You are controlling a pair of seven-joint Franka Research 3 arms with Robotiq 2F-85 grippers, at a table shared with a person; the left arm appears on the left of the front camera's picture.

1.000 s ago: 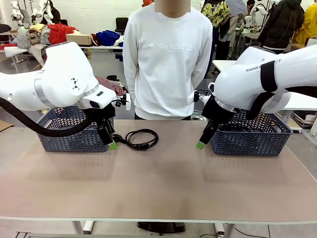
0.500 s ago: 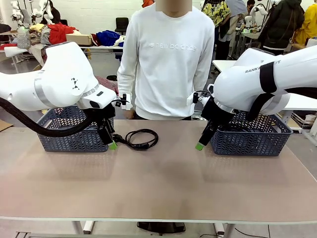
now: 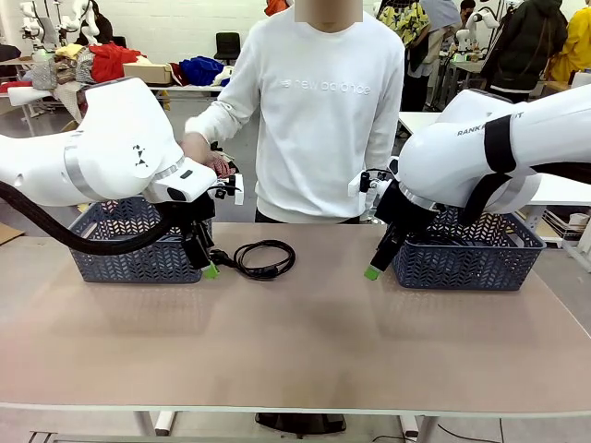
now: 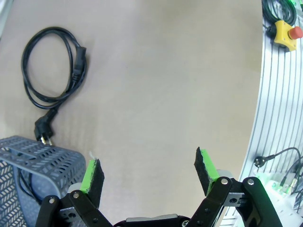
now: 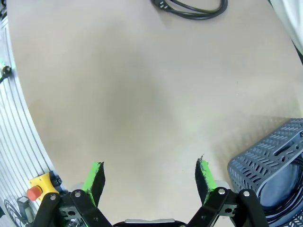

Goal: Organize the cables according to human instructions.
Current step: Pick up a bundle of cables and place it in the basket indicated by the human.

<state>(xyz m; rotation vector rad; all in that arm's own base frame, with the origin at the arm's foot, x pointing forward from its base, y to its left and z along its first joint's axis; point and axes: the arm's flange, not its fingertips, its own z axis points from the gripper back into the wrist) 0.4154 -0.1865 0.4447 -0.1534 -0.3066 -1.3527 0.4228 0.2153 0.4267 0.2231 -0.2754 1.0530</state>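
While both arms hang just as they did a second ago, the person behind the table (image 3: 305, 341) has moved: one hand (image 3: 195, 148), down by the hip before, is now raised and reaches out above the left arm's wrist, at about 10 o'clock from the cable. The person's other arm hangs down by the body.

One cable (image 3: 263, 257) lies coiled on the table, unmoved, just at 3 o'clock of the left gripper (image 3: 209, 268), its plug end pointing toward the left basket (image 3: 138, 261). In the left wrist view the same cable (image 4: 51, 79) lies toward 10 o'clock, its plug near the basket's (image 4: 35, 156) rim, and a dark cord shows inside that basket.

Left gripper (image 4: 148, 173): fingers spread wide, released, nothing between them. Right gripper (image 5: 150, 178): fingers likewise released and empty, over bare table beside the right basket (image 5: 270, 161), in which black cords lie. From the front, the right gripper (image 3: 373, 270) hangs at that basket's (image 3: 462, 268) 9 o'clock corner.
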